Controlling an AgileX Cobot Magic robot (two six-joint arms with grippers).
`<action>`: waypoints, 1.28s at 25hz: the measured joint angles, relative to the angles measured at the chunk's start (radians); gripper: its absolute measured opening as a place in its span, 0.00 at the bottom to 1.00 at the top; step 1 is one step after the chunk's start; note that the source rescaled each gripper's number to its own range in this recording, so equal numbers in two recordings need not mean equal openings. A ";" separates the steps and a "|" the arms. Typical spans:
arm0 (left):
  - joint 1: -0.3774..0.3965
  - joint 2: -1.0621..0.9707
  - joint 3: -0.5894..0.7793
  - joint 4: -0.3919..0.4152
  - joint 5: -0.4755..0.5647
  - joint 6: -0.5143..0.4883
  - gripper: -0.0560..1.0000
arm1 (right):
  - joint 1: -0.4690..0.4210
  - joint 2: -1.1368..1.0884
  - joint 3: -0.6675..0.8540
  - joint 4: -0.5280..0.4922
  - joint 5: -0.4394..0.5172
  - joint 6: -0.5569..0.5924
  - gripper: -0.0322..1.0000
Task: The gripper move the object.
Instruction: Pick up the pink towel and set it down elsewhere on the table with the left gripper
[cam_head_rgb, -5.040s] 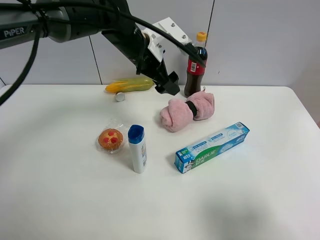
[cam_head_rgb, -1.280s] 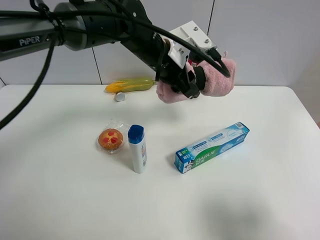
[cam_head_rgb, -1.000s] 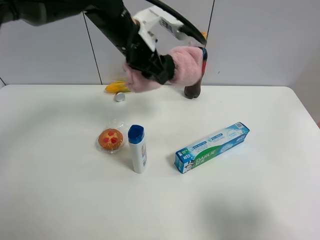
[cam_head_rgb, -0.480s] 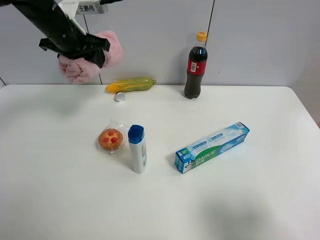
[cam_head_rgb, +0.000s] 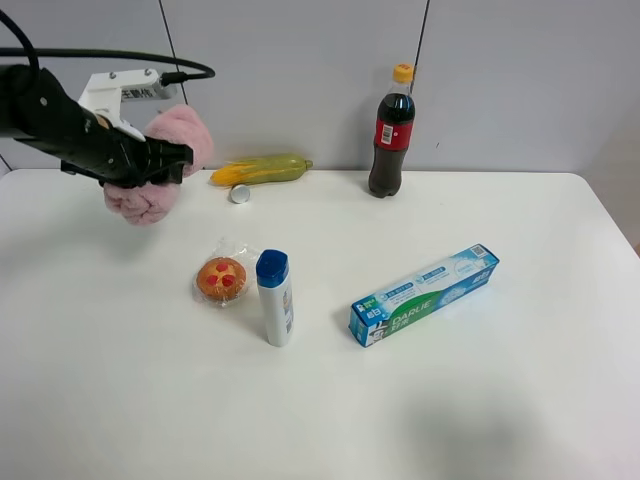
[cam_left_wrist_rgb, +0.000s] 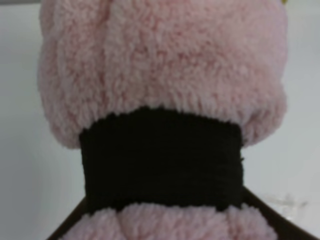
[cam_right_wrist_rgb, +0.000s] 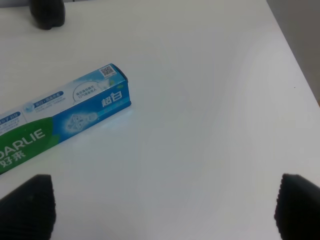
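In the upper left of the high view the left gripper (cam_head_rgb: 148, 160) is clamped round the middle of a pink towel (cam_head_rgb: 152, 172), its dark arm running off the left edge; the towel is a fluffy roll cinched by a black band (cam_left_wrist_rgb: 162, 159), and in the left wrist view it fills nearly the whole picture, bulging out on either side of the band; the jaws are closed on it about as far as the roll allows; it sits low over the white table (cam_head_rgb: 520, 400) at the far left, left of the corn (cam_head_rgb: 258, 170), and whether its lower end touches the surface I cannot tell. The corn lies along the back edge with a small grey cap (cam_head_rgb: 240, 194) just beside it; a cola bottle (cam_head_rgb: 389, 130) stands upright at the upper middle; a wrapped muffin (cam_head_rgb: 222, 279) lies left of centre, just beside an upright shampoo (cam_head_rgb: 274, 297) with a blue cap; a blue and green box (cam_head_rgb: 424, 294) lies slantwise right of centre. The right gripper (cam_right_wrist_rgb: 162, 207) appears only in its own wrist view; its dark fingertips (cam_right_wrist_rgb: 26, 205) stand wide apart over bare table, holding nothing, with the box (cam_right_wrist_rgb: 60, 122) near them.
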 joint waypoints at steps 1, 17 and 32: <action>0.005 0.000 0.029 -0.001 -0.029 0.000 0.06 | 0.000 0.000 0.000 0.000 0.000 0.000 1.00; 0.088 0.017 0.335 -0.003 -0.350 -0.067 0.06 | 0.000 0.000 0.000 0.000 0.000 0.000 1.00; 0.088 0.159 0.353 0.027 -0.492 -0.056 0.10 | 0.000 0.000 0.000 0.000 0.000 0.000 1.00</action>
